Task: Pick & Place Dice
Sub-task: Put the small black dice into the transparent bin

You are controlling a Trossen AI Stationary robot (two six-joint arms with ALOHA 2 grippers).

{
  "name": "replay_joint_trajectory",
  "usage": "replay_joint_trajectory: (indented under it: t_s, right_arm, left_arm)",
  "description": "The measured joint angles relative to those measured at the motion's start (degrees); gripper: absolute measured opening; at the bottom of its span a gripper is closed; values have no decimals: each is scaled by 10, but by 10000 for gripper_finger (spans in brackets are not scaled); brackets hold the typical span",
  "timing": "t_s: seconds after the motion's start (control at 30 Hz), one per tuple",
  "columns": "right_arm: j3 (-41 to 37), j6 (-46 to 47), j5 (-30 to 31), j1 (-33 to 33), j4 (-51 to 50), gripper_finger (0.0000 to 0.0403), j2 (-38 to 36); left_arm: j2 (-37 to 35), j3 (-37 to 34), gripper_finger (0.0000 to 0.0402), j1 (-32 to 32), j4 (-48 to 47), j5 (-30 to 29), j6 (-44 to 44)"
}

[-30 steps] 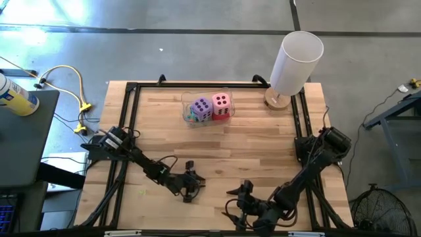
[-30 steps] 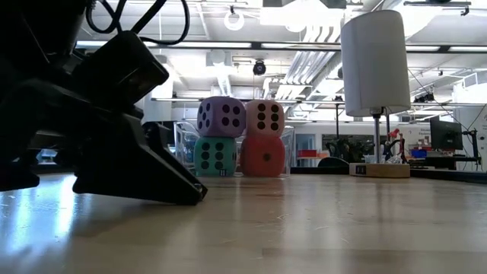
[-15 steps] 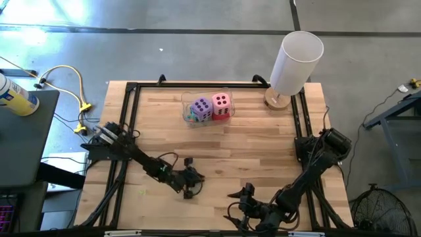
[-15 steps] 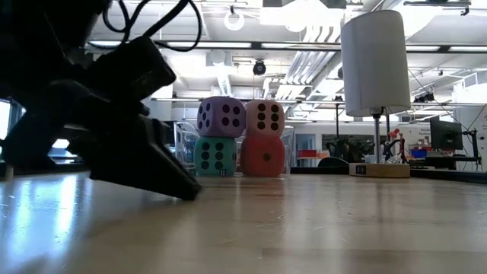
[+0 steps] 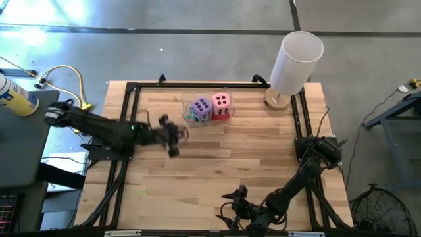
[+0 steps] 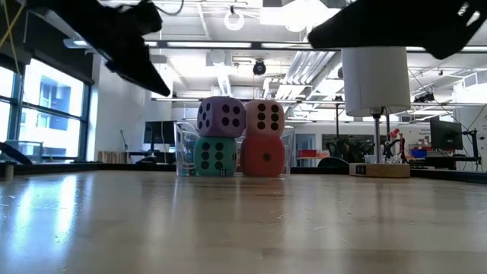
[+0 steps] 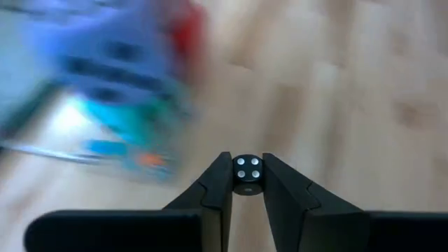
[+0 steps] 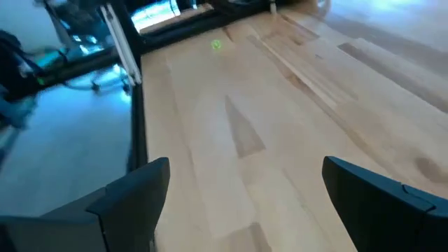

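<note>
Four soft dice are stacked in a clear container (image 6: 181,148) at the far middle of the table. Purple (image 6: 221,116) sits on teal (image 6: 214,155), and pink (image 6: 264,116) sits on red (image 6: 263,155). My left gripper (image 5: 172,139) hangs in the air just left of the container (image 5: 186,100), shut on a small black die (image 7: 246,168) with white pips. My right gripper (image 5: 233,201) waits near the table's near edge, its fingers wide open (image 8: 245,203) over bare wood. My left gripper pinches the small black die between its two fingertips (image 7: 218,183), one on each opposite side face. The die's face with white pips (image 7: 246,165) shows between them. The die is lifted clear of the table.
A tall white cylinder (image 5: 296,56) stands on a round wooden base (image 5: 276,100) at the far right corner. A black frame (image 5: 128,112) runs along the table's edges. Bare wood (image 5: 223,158) lies between the container and the near edge.
My left gripper has risen off the table at the near middle and swung toward the far edge and slightly left, ending beside the container. In the low view it has gone from resting at table height to the picture's top. The stacked dice have not moved.
</note>
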Motion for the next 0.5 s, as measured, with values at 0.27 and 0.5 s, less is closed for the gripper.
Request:
replay_joint_trajectory:
  t_s: [0.27, 0.5]
  right_arm:
    - [0, 11, -29, -6, 40, 366, 5]
    - [0, 15, -29, 7, 45, 366, 5]
  left_arm:
    - [-19, 0, 56, 216, 73, 86, 117]
    - [38, 0, 56, 317, 118, 159, 145]
